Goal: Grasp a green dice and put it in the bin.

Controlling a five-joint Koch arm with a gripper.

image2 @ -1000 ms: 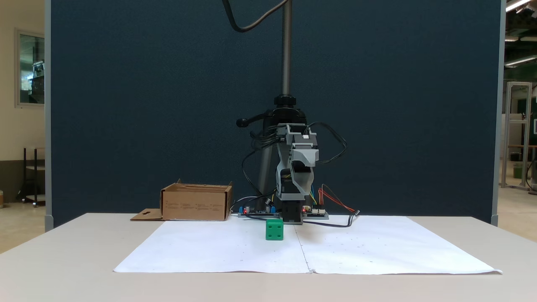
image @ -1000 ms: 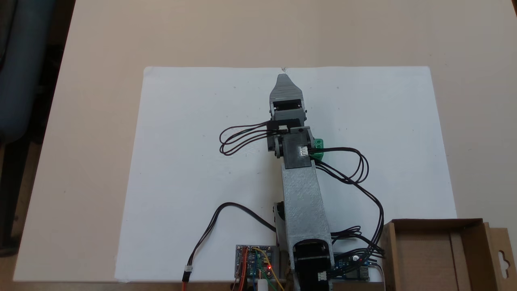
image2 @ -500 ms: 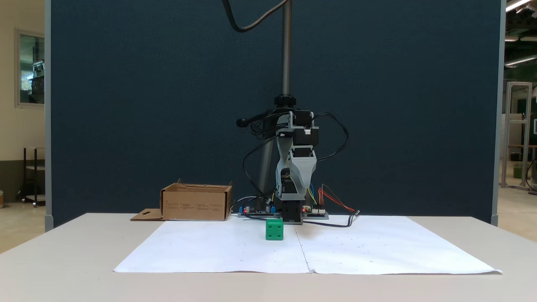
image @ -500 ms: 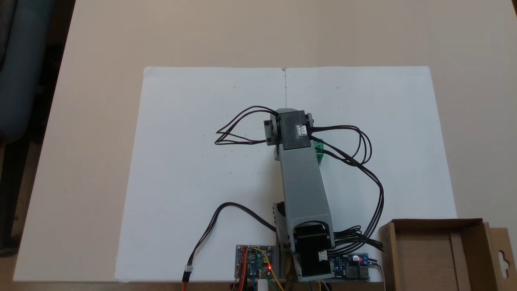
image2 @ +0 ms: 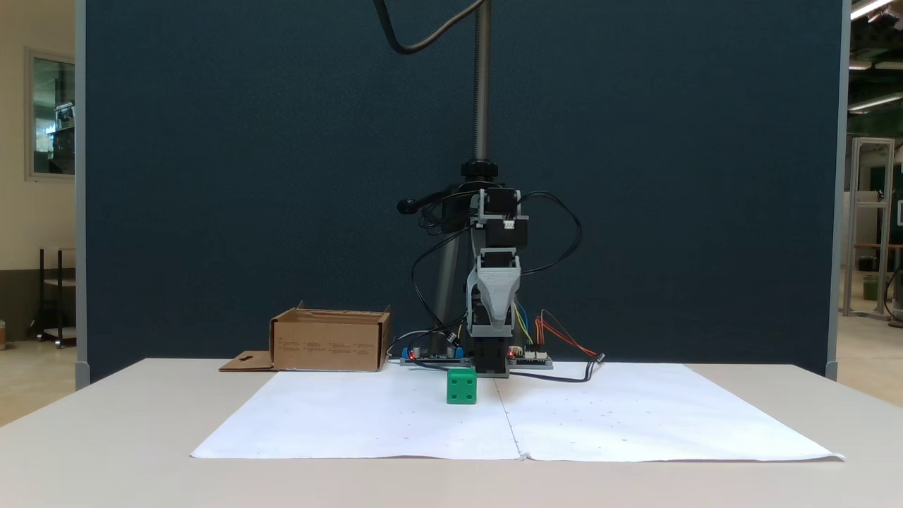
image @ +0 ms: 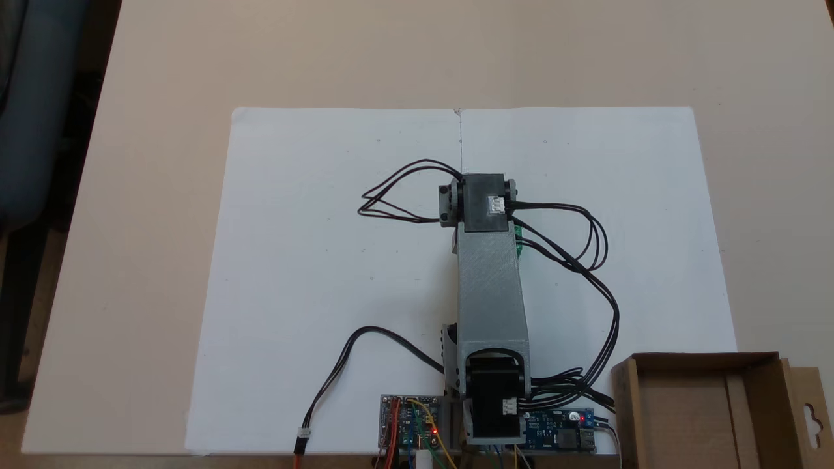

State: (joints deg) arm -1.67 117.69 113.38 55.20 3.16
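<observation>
1. Green dice (image2: 462,386): it rests on the white paper sheet (image2: 353,416), just left of the sheet's centre fold in the fixed view from the front. One face with pips faces that camera. In the fixed view from above, only a green sliver (image: 518,238) shows at the right edge of the arm.
2. Pincer (image2: 494,321): it points downward and hangs above the paper, higher than the dice and slightly to its right in the front fixed view. It is clear of the dice and nothing is seen in it. The jaws lie one behind the other for that camera, so how far apart they stand cannot be told.
3. Arm (image: 490,286): the grey link extends from the base at the near edge of the paper toward the sheet's centre in the fixed view from above. Black cables (image: 589,260) loop out on both sides of the wrist.
4. Bin (image: 707,410): the brown cardboard box stands on the worktop (image: 456,52) beside the arm's base, on the corner of the paper. Its flap with the hang-hole (image: 811,417) lies outward. The part of its interior that shows is bare.
5. Circuit boards (image: 410,423): they sit at the arm's base, with a red light lit.
</observation>
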